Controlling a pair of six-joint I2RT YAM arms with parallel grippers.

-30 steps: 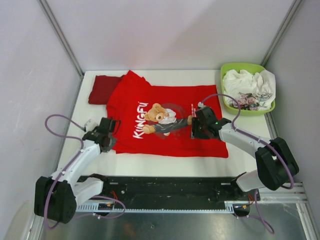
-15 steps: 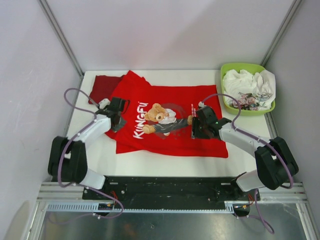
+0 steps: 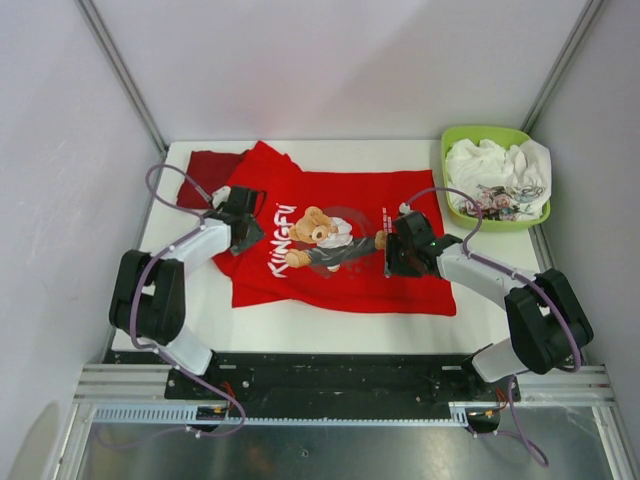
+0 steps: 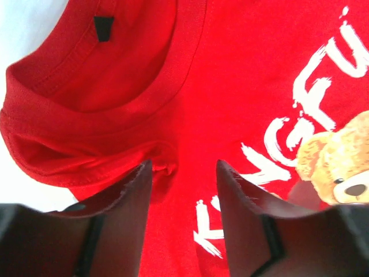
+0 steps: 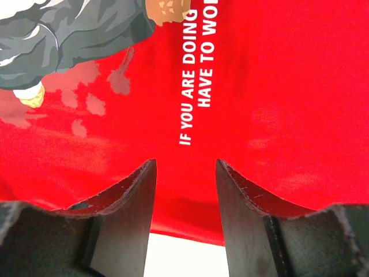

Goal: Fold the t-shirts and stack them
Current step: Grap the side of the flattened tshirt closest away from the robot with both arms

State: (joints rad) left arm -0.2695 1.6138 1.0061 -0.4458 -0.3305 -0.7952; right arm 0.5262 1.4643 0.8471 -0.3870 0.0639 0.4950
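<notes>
White tabletop (image 3: 300,330), boxed by pale panels, is carrying everything. The bright red t-shirt (image 3: 340,285) is lying flat across its middle, print up, with its neck pointing toward 9 o'clock and its hem toward 3 o'clock. The darker red t-shirt (image 3: 200,175) is sitting folded at 10 o'clock, and one edge is disappearing under the bright one's sleeve.

The left gripper (image 4: 183,167) is hovering just off the collar (image 4: 173,75) with its jaws partly apart and clamping nothing (a small ridge of cloth is bunching beside one finger). The right gripper (image 5: 185,164) is hanging over the hem end, jaws likewise apart and empty.

Several risks are looming, as I judge it. By closing on that ridge, the left jaws may be catching one layer only, so the fold would be dragging askew. With the sleeve overlapping the darker tee, any pull could be tugging that one out of its fold. The right jaws are sitting inboard of the hem, so a pinch there may be tenting the cloth instead of lifting an edge.

At 1 o'clock the lime-green basket (image 3: 485,131) is holding crumpled white cloth (image 3: 490,165), heaped about to the rim, with nothing red showing in it.
</notes>
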